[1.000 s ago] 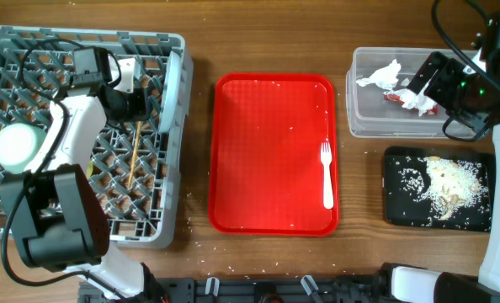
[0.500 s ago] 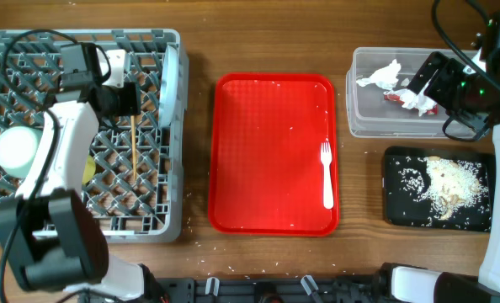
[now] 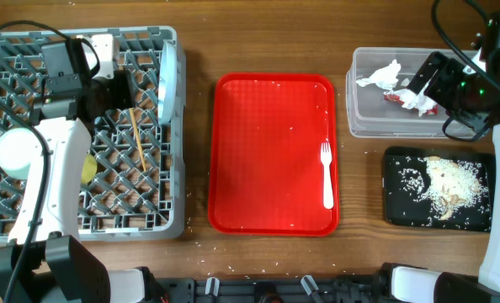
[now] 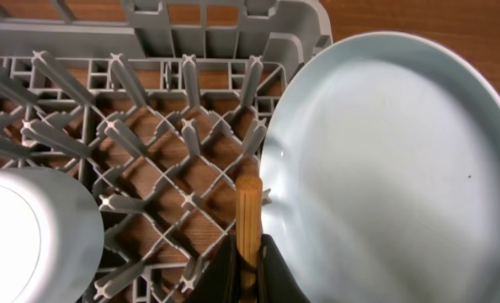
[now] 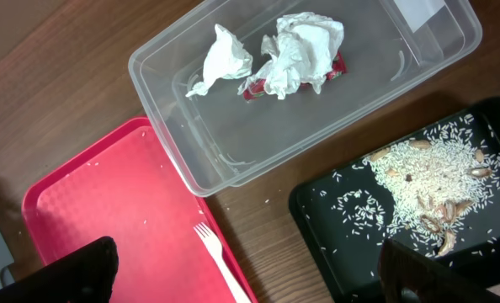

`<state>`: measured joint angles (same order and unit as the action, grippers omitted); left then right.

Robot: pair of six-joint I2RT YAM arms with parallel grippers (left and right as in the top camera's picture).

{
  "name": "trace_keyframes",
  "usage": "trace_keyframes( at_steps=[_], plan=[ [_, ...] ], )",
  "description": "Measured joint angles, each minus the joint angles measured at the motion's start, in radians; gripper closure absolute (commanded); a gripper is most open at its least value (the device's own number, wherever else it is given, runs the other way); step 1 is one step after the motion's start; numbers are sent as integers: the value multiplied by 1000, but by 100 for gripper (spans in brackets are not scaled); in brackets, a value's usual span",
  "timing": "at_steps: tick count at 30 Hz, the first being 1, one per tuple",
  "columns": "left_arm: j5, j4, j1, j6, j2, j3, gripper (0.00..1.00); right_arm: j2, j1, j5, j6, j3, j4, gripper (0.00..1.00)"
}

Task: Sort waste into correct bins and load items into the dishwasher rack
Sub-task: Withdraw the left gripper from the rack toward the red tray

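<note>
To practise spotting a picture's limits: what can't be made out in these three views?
Left wrist: chopstick below its tip, hidden in the left gripper; plate cut off by the bottom edge.
Right wrist: wrapper mostly under tissues.
Overhead: yellow cup largely behind the left arm.

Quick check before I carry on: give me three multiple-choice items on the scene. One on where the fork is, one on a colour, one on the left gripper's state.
1. Where is the fork?
A. in the left gripper
B. on the red tray
C. in the bin with the rice

2. What colour is that bin?
A. black
B. grey
C. clear

3. The left gripper is:
A. open, empty
B. shut on a chopstick
C. shut on the fork

Answers:
1 B, the fork lies flat on the red surface.
2 A, the bin's floor shows black around the rice.
3 B, the wrist view shows the wooden stick clamped.
</note>
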<state>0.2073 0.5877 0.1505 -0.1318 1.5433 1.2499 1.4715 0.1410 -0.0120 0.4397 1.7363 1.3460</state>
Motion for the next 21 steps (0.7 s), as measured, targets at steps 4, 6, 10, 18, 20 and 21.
trace_keyframes(
  at_steps=[4, 6, 10, 18, 20, 21],
  plan=[
    [0, -7, 0, 3, 0, 0, 96, 0, 0, 0, 0, 0, 0, 0],
    [0, -1, 0, 3, 2, 0, 96, 0, 0, 0, 0, 0, 0, 0],
    [-2, 6, 0, 8, 91, 0, 38, 0, 0, 0, 0, 0, 0, 0],
    [23, -8, 0, 43, 56, -1, 32, 0, 0, 0, 0, 0, 0, 0],
    [65, -6, 0, 51, 9, -1, 31, 0, 0, 0, 0, 0, 0, 0],
    [79, 5, -1, 59, -13, -1, 31, 0, 0, 0, 0, 0, 0, 0]
  ],
)
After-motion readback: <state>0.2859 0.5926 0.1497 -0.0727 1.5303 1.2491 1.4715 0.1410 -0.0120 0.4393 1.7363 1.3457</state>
